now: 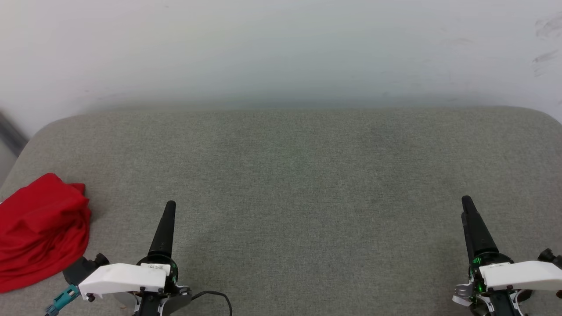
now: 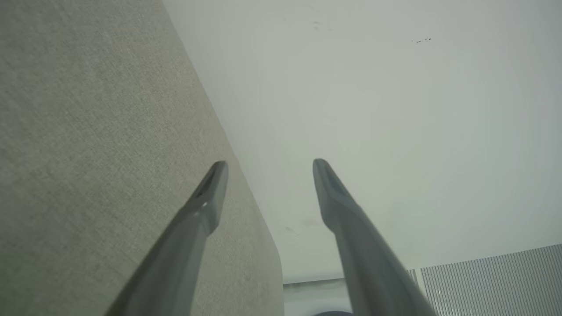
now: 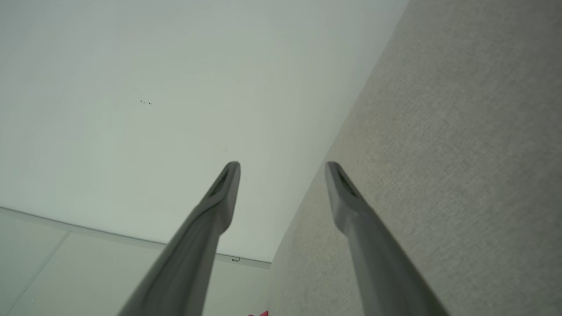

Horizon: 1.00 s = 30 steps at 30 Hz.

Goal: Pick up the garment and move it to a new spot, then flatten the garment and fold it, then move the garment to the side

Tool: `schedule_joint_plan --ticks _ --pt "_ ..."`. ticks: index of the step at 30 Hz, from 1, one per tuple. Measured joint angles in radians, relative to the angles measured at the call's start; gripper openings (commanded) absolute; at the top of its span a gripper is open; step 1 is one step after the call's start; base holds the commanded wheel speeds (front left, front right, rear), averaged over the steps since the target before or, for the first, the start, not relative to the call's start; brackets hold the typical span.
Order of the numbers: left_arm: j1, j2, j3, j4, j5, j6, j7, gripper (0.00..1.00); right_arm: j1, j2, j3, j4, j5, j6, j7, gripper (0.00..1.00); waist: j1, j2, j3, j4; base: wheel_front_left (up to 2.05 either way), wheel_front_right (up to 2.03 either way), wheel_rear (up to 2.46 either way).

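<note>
Saw the bright red, soft jersey garment (image 1: 41, 228) bunched at the left edge of the grey fabric-covered bench (image 1: 298, 175). Found left claw (image 2: 268, 166) and right claw (image 3: 282, 164) wide, empty. Feared a shallow pinch on one loose fold, dragging the heap off that edge.

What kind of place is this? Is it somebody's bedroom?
Probably a plain robot test room, not a cosy bedroom. A grey woven-fabric cushioned surface with rounded corners sits against a bare white wall, and one crumpled bright red cloth garment lies at its left edge.
</note>
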Motion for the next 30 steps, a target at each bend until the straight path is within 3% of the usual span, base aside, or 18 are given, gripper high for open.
schedule_joint_plan --ticks 11,30 --pt "-0.008 -0.001 -0.026 -0.020 0.230 0.000 -0.040 1.00 0.011 0.001 0.007 -0.049 -0.222 0.000 -0.041 1.00 0.0000 0.0000 -0.003 0.003 0.00 0.00 0.00" --pt "-0.015 -0.002 -0.053 -0.041 0.674 0.009 -0.105 1.00 0.028 0.004 0.019 -0.129 -0.709 0.000 -0.054 1.00 0.0000 0.0000 -0.006 0.006 0.00 0.00 0.00"
